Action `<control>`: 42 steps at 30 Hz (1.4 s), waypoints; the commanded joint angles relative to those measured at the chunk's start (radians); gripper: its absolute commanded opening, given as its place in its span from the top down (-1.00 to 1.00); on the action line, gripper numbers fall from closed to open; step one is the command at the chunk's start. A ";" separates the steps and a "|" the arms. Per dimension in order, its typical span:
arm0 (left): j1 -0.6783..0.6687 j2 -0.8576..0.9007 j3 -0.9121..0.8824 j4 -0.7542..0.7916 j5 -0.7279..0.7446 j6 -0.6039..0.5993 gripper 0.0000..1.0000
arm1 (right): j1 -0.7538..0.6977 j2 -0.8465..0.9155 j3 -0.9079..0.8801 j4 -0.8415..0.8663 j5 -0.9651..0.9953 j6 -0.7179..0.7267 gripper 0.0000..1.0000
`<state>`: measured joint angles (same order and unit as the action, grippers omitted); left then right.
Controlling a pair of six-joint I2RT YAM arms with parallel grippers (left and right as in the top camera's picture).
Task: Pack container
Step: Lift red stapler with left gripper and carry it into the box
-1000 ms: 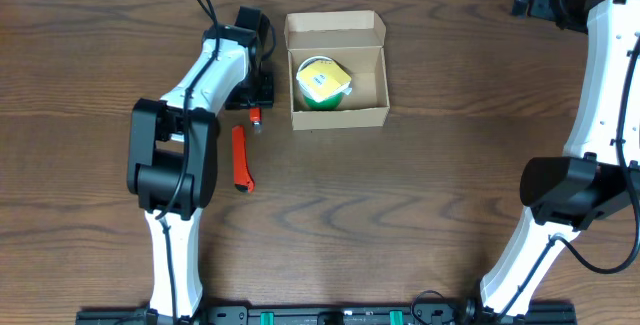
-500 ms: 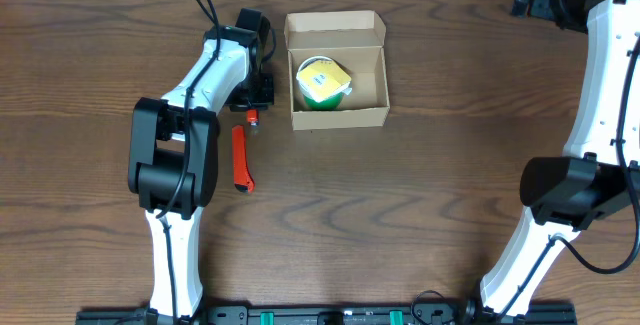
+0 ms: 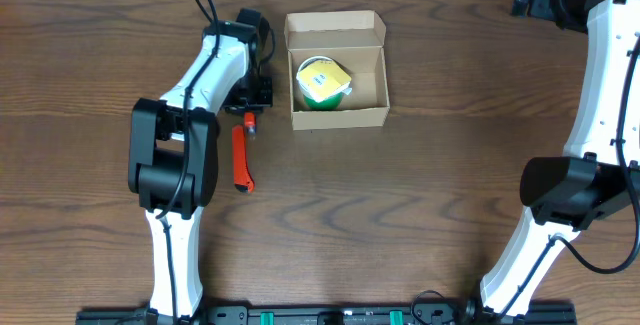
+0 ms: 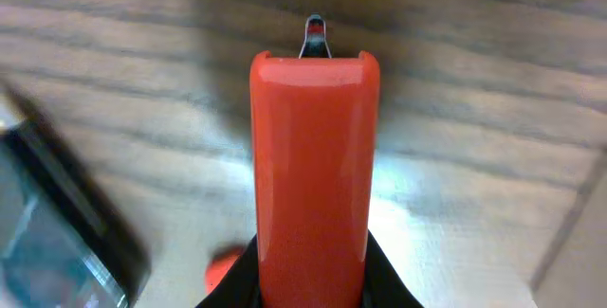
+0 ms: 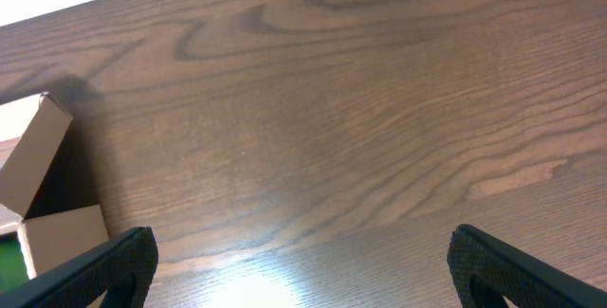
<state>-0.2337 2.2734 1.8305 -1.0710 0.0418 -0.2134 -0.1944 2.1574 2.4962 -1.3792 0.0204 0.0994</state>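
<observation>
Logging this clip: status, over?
Left claw shut on small red item beside container. Right claw open, far off. Container open, tape roll inside. Opening unobstructed.

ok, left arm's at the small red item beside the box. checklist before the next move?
1. Grip: left pincer sits against both sides of the small red item - ok.
2. Blade retracted: a metal tip shows at the red item's far end - cannot tell.
3. Container open: flap lid folded back - ok.
4. Room inside: tape roll fills the left part, right part free - ok.
5. Right pincer open, away from the container - ok.
</observation>
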 commanded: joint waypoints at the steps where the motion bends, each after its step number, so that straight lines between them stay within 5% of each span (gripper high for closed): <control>1: 0.003 0.008 0.132 -0.060 -0.001 -0.004 0.89 | 0.000 0.005 -0.001 -0.002 -0.002 0.012 -0.98; 16: -0.060 0.008 0.829 -0.460 -0.034 -0.102 0.89 | 0.000 0.005 -0.001 -0.002 -0.002 0.012 -0.99; 32: -0.372 0.032 0.859 -0.398 -0.093 -0.327 0.89 | 0.000 0.005 -0.001 -0.002 -0.002 0.012 -0.99; 42: -0.396 0.179 0.859 -0.370 0.015 -0.304 0.89 | 0.000 0.005 -0.001 -0.002 -0.002 0.012 -0.99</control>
<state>-0.6250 2.4008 2.6793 -1.4498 0.0250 -0.5251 -0.1944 2.1574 2.4958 -1.3792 0.0208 0.0994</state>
